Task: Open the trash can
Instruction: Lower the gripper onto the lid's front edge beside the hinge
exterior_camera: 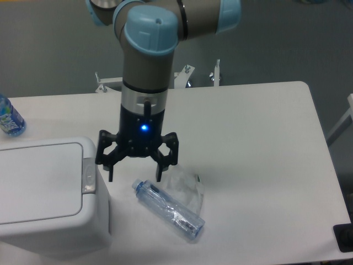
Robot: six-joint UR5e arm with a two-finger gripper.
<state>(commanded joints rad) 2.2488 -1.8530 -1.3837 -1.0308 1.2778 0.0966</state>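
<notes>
The white boxy trash can (47,193) stands at the table's front left corner with its flat lid down. A small grey push-button (88,176) sits on its right rim. My gripper (134,177) hangs open just to the right of that button, fingers pointing down, with nothing between them. Its left fingertip (111,176) is close beside the can's right edge, apart from it.
A clear plastic bottle (168,210) lies on the table below and right of the gripper, with a crumpled clear bag (186,186) against it. A blue-labelled bottle (8,117) stands at the far left edge. A black object (345,237) sits at the right front corner.
</notes>
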